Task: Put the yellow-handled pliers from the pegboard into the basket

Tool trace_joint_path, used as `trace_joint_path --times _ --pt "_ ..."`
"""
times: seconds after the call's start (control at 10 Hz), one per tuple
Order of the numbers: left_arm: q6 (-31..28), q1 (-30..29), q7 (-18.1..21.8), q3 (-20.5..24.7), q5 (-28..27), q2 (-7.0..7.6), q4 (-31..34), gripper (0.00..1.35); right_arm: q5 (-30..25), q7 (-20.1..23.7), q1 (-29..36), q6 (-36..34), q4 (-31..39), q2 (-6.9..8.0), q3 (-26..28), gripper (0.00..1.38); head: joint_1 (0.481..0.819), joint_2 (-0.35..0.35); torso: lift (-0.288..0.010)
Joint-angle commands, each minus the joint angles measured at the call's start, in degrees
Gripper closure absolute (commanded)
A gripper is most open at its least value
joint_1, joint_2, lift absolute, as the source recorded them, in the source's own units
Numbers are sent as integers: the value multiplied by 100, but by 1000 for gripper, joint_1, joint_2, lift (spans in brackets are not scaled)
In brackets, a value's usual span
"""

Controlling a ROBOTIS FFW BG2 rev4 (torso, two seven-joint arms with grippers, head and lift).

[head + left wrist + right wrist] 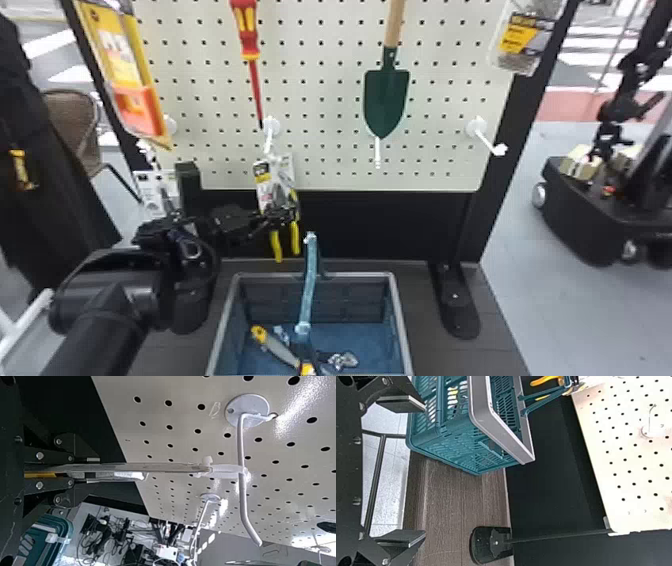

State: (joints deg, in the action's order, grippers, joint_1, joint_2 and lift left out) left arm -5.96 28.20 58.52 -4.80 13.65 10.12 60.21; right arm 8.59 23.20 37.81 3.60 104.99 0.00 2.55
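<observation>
No legible txt, brands, nos or signs

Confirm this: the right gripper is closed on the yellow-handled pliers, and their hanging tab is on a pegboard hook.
Not quite: it is the left gripper that is closed on the yellow-handled pliers, as the head and left wrist views show. Their hanging tab is on a pegboard hook, as you say.

Left arm (112,305) stretched forward, left claw (286,215) pinched tight — right claw (425,470) agape (fingers well apart)
</observation>
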Motion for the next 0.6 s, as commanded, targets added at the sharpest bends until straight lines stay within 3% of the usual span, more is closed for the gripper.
trace_joint_path --times 0.0,0.5 --pt "-10 -30 -8 14 6 -1 61 1122 2 0 0 0 -1 5 0 176 549 0 -100" --pt "-80 -227 1 102 15 -28 371 1122 2 0 0 0 -1 5 0 174 549 0 -100"
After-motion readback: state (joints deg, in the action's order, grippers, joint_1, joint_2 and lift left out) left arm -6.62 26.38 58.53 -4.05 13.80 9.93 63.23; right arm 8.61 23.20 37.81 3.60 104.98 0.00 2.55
